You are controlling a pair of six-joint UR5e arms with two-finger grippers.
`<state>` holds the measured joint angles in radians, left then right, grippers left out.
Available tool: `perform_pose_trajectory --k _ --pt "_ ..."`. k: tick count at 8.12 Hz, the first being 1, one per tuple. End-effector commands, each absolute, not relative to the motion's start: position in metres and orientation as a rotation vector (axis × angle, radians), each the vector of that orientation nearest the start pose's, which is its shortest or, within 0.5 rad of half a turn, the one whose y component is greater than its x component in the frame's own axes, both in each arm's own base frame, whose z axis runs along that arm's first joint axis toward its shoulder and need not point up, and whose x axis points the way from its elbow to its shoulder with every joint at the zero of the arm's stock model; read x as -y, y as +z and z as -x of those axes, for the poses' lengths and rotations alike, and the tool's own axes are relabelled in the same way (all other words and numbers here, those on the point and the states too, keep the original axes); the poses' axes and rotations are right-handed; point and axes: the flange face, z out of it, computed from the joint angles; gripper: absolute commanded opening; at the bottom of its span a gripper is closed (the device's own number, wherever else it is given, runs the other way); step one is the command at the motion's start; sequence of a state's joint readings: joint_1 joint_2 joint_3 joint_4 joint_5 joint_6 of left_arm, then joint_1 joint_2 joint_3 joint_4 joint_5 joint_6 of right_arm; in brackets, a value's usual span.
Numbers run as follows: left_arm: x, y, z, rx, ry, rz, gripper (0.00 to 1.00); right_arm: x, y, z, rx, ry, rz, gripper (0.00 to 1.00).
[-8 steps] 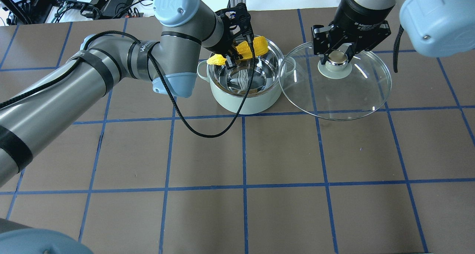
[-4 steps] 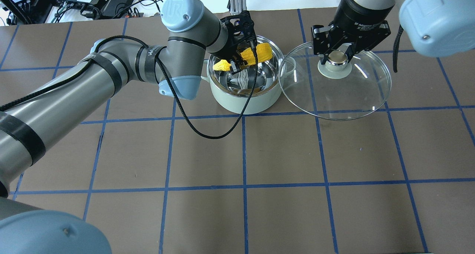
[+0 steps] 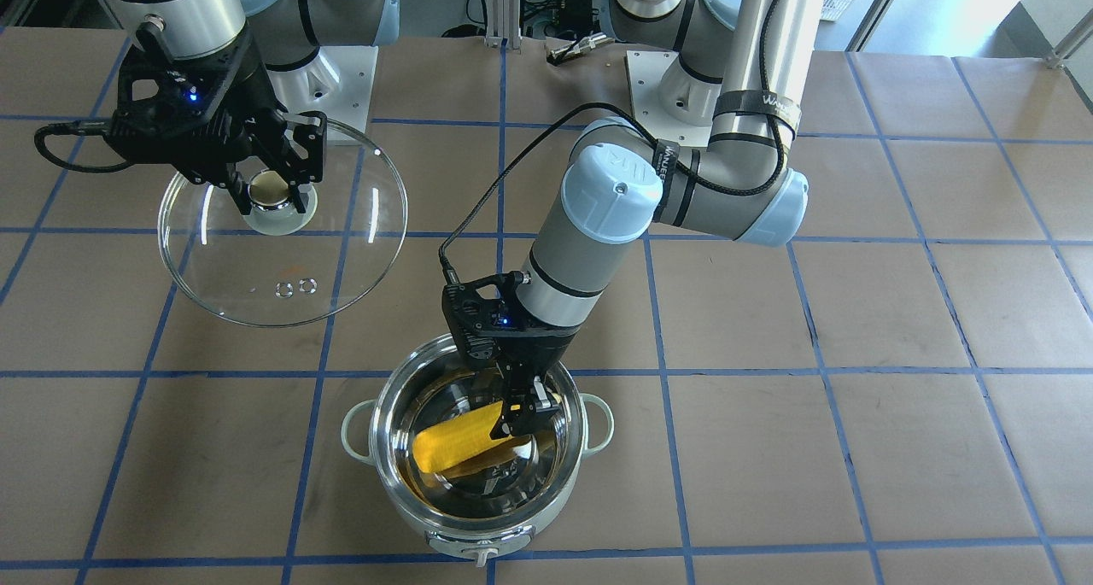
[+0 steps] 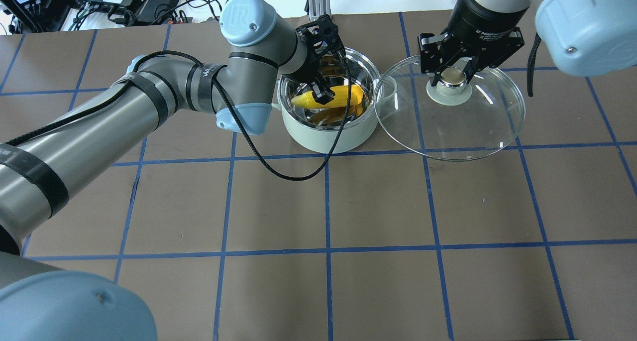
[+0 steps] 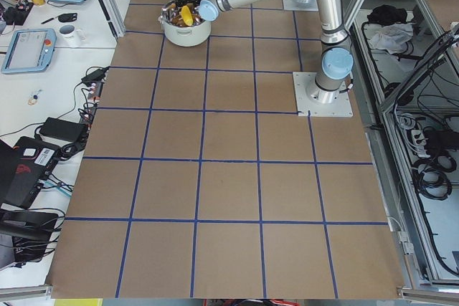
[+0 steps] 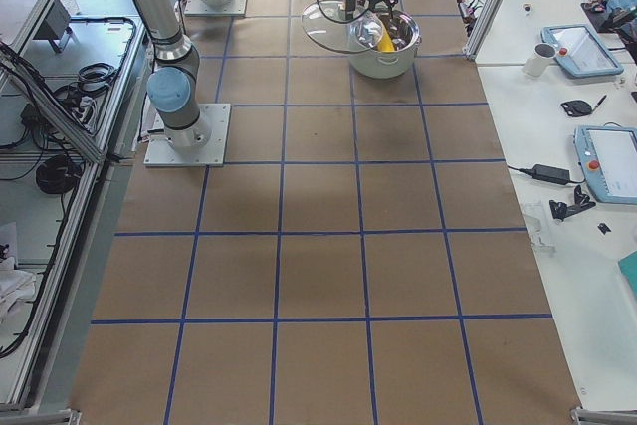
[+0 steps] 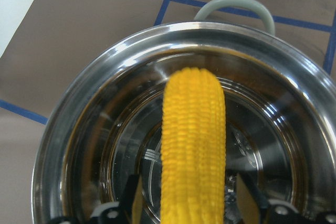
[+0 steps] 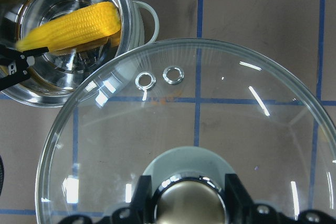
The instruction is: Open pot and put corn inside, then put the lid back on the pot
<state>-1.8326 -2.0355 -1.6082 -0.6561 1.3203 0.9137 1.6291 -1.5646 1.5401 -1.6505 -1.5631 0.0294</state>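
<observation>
The pale green pot (image 4: 323, 139) stands open at the table's far middle, but near the camera in the front view (image 3: 386, 414). The yellow corn (image 4: 349, 94) lies inside on the steel bottom (image 3: 452, 448). My left gripper (image 4: 323, 95) reaches down into the pot over the corn. In the left wrist view its fingers (image 7: 137, 199) stand apart on both sides of the corn (image 7: 193, 129), with gaps, so it is open. My right gripper (image 4: 450, 77) is shut on the knob (image 8: 184, 203) of the glass lid (image 4: 463, 132) and holds it above the table, right of the pot.
The left arm's black cable (image 4: 293, 174) hangs in a loop over the table in front of the pot. The lid's rim overlaps the pot's right handle (image 8: 149, 22) from above. Blue tape lines mark the brown table (image 4: 378, 201).
My left gripper has lowered the corn from rim height down into the pot, and its fingers now stand off the corn. The right gripper and the lid have not moved.
</observation>
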Motion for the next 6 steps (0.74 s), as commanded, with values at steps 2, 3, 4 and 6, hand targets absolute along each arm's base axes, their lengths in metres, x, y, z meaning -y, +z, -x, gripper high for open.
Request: perform_pose_trajectory --k 2,3,4,6 --pt "0.587 0.35 0.32 -2.654 -0.799 -1.691 1.0 0.496 0.509 -0.163 -3.126 -0.17 0.07 0.37" --pt "0.578 0.361 0.317 -2.787 -0.717 -1.577 1.0 0.496 0.509 -0.163 -3.123 -0.177 0.077 0.37" --pt "0.571 0.378 0.309 -2.881 -0.688 -1.456 1.0 0.497 0.51 -0.164 -3.121 -0.181 0.08 0.37" --pt "0.565 0.402 0.28 -2.992 -0.602 -1.289 1.0 0.503 0.515 -0.164 -3.124 -0.211 0.058 0.37"
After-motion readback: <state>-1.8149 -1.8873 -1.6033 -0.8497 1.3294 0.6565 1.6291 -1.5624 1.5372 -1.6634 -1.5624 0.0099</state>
